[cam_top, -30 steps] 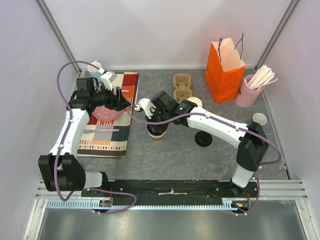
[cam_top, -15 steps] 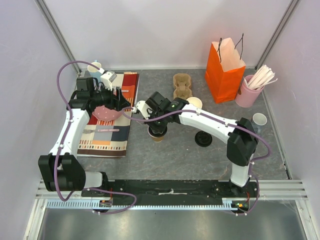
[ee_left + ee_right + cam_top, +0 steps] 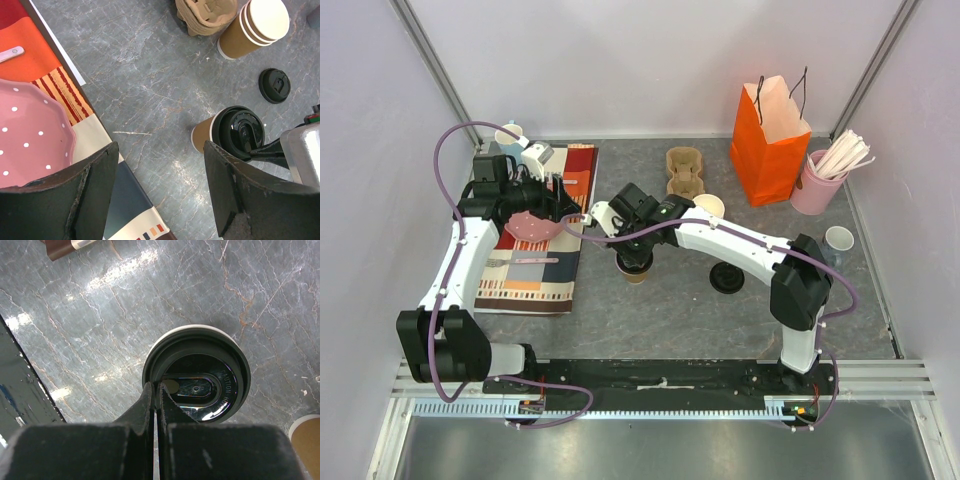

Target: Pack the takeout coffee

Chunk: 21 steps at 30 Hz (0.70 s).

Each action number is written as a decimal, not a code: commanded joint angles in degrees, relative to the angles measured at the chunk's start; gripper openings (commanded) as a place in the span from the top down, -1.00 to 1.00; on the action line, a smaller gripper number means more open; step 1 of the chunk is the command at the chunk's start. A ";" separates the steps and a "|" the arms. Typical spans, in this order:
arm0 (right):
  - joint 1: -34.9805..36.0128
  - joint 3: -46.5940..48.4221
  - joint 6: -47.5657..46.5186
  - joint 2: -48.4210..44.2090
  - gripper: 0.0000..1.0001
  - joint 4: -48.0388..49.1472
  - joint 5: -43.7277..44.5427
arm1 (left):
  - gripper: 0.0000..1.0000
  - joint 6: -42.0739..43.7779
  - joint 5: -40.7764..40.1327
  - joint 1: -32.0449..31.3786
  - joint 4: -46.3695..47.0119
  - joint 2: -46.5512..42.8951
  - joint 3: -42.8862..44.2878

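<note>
The takeout coffee is a brown paper cup with a black lid, standing upright on the grey table right of the placemat. It shows in the left wrist view and from straight above in the right wrist view. My right gripper is shut, its fingertips together on the left inner edge of the lid. My left gripper is open and empty, held above the placemat's right edge, to the left of the cup.
An orange paper bag stands at the back right, a pulp cup carrier and a stack of lidless cups behind the coffee. A loose black lid lies right of it. A pink bowl sits on the placemat.
My right arm has swung its elbow inward and the gripper has stayed over the cup's lid. The left arm has not moved.
</note>
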 commanded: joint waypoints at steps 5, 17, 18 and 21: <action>0.49 2.64 -0.18 0.54 1.00 0.30 -0.88 | -0.51 2.10 -0.39 -0.18 0.32 -0.99 -0.06; 0.49 1.77 -0.18 2.12 1.00 0.91 -1.41 | -0.51 2.10 -0.21 -0.18 0.32 -0.90 -0.15; 0.49 1.68 -0.09 2.21 1.00 0.82 -1.49 | -0.51 2.19 -0.21 -0.18 0.23 -0.90 -0.15; 0.58 1.50 -0.09 2.30 1.00 0.91 -1.41 | -0.51 2.10 -0.13 -0.27 0.32 -0.99 -0.15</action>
